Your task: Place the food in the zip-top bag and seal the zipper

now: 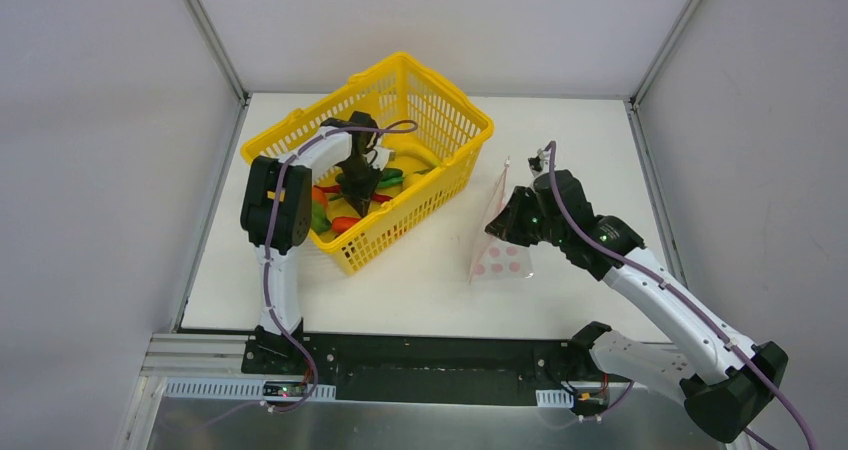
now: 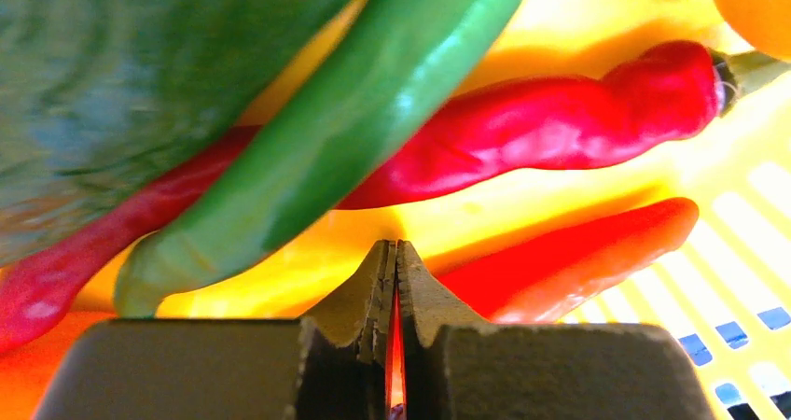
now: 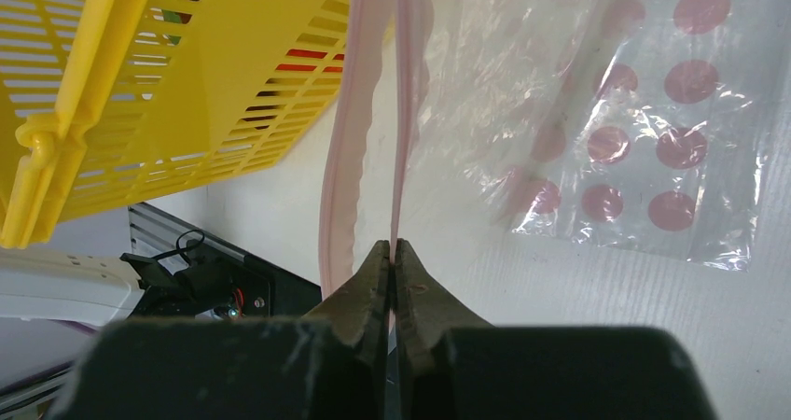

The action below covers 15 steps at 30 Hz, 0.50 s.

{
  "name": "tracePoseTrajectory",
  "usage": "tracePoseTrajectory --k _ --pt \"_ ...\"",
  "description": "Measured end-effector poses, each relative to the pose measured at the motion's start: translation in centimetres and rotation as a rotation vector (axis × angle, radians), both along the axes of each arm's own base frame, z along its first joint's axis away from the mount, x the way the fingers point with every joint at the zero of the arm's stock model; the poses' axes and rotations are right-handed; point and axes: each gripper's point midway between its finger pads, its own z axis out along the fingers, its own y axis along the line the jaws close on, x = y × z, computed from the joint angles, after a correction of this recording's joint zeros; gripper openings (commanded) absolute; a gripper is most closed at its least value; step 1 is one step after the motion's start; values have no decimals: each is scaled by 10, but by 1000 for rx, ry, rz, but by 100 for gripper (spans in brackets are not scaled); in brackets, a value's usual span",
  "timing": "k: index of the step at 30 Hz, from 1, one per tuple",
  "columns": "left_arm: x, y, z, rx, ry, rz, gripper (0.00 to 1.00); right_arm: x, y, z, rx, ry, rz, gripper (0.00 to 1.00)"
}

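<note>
Food [image 1: 343, 224] piled in the yellow basket [image 1: 440, 100] at the far left of the surface [image 1: 420, 280]; none in the bag yet. Left end effector [image 1: 356, 202] down among it, closed tip to tip with only a red sliver in the slit; no telling from here about a real pinch on anything. Just beyond it in the wrist view: a long green pepper [image 2: 373, 112] lying across a red chili [image 2: 560, 121], a red-orange pepper [image 2: 578, 252] nearer, an orange fruit [image 2: 756, 9] at the upper right.

Probably light, hard, smooth toys, apt to slip or roll out of a narrow pinch. Best taken across the thin middle of a pepper, not at a tapering end; round fruit harder to hold.

Zip-top bag [image 1: 500, 255] right of the basket, apart from the food, lower part resting on the surface, top edge raised. Right end effector [image 1: 495, 226] clamped on one lip of the pink zipper [image 3: 403, 112]; other lip [image 3: 338, 168] hanging loose beside it, mouth only narrowly open. Thin, limp, crinkly film: likely to sag and fold, no help in keeping the mouth wide.

In the way: tall basket wall and rim between food and bag, calling for a lift up and over; crowded pile around any chosen piece; narrow mouth as the main risk at drop-in.
</note>
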Motion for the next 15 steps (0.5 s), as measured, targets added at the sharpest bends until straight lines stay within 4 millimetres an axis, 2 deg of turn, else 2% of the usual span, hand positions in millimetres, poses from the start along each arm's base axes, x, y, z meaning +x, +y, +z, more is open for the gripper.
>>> tracePoseTrajectory --k 5,7,8,12,15 --pt "-12 -7 5 -11 8 -51 1 0 0 -1 -1 2 0 4" --pt "-14 -11 18 -33 -16 -68 30 0 0 0 0 1 0 4" --pt "-13 -13 27 -48 -38 -80 39 0 0 0 1 -1 0 4" --pt "-10 -19 67 -108 -146 -131 53 -1 -1 3 7 -9 -1 5" --pt "-4 -26 89 -147 -197 -211 57 -2 -1 4 10 -13 0 4"
